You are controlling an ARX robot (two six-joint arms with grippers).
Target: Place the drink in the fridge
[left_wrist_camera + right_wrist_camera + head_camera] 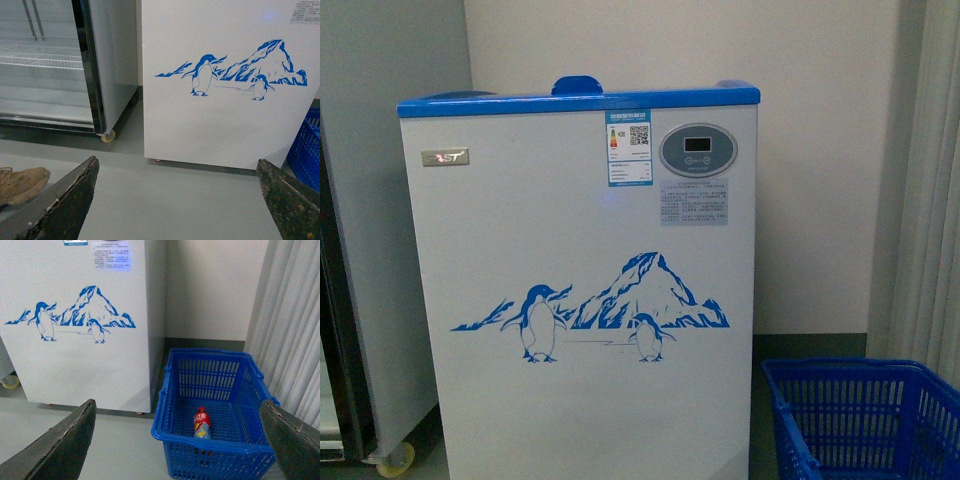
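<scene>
Front view: I see the fridge (580,300) square ahead, its blue rim at the top, the tall grey cabinet (370,250) just beside it on the left and the blue basket (860,420) on the floor to the right. Neither arm shows here, and I cannot tell whether the lids are open.

Left wrist view: the left gripper (176,162) hangs low with its fingers spread wide and nothing between them. It faces the penguin picture, and a shoe (22,182) sits near the cabinet side.

Right wrist view: the right gripper (176,404) is likewise released and empty. The drink (201,423) sits inside the basket, close to the near wall.

My worry is the reach. The basket's near wall could catch a finger, or a glancing touch could topple the bottle. Lifting it afterwards, I could knock it against the rim.
</scene>
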